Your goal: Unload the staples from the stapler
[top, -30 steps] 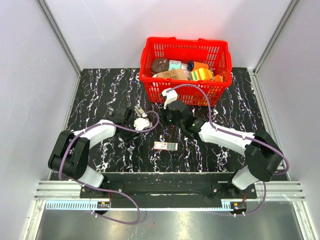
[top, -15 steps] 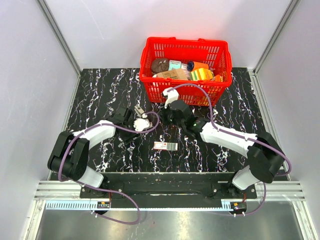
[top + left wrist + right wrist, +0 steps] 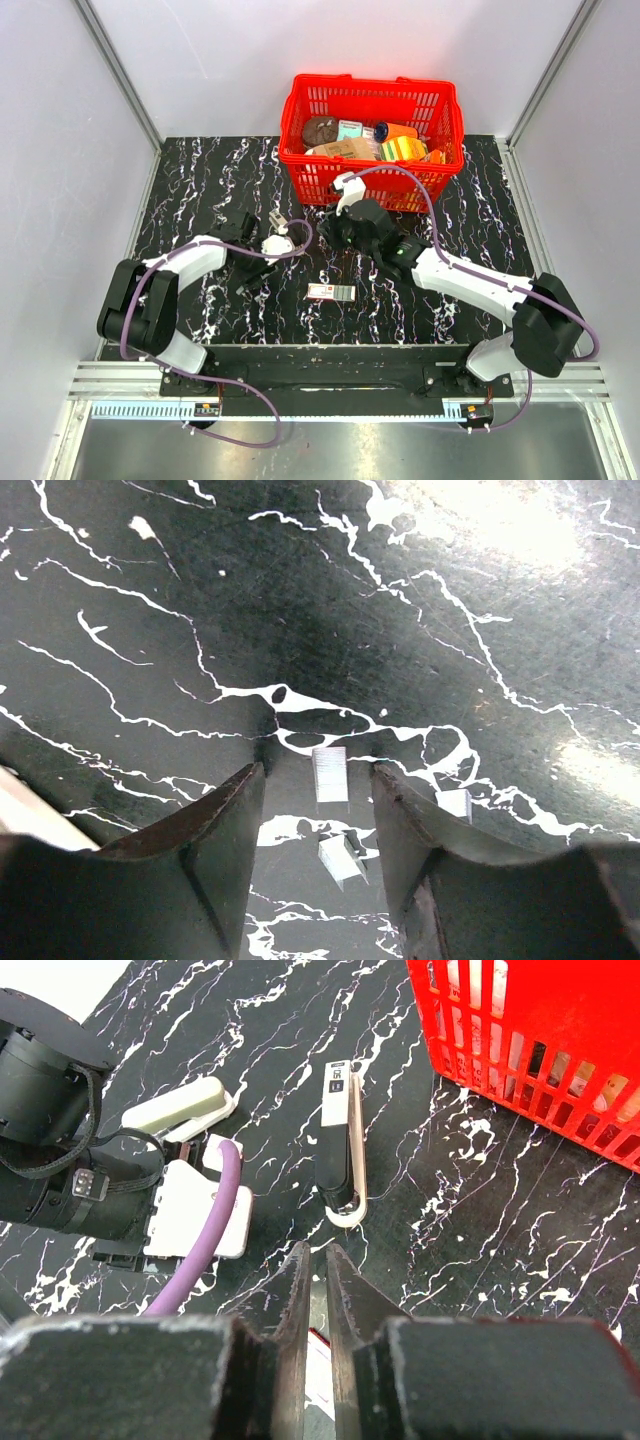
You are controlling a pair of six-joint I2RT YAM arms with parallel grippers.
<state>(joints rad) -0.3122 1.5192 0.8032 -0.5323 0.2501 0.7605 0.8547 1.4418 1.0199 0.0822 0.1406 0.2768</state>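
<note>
Starting from the biggest thing, the black marbled table carries a red basket of groceries at 12 o'clock, probably only parked there out of the way. The two arms reach in from 6 o'clock and meet near the middle.

The stapler lies flat on the table at about 10 o'clock from the centre, just beside the basket's near-left corner. No finger touches it, and I cannot tell if its magazine is open. A small flat box lies alone at 6 o'clock of the centre.

The left gripper points down at the table, at 7 o'clock of the stapler. Its jaws stand about half apart and grip nothing – they straddle a short strip of staples, with two more pieces lying close at 5 o'clock. I judge it is placed so to pick up or push these loose staples, so part of the load seems to be out already.

The right gripper hovers at about 3 to 4 o'clock of the stapler, its jaws almost together with only a thin slit, holding nothing – perhaps waiting.
</note>
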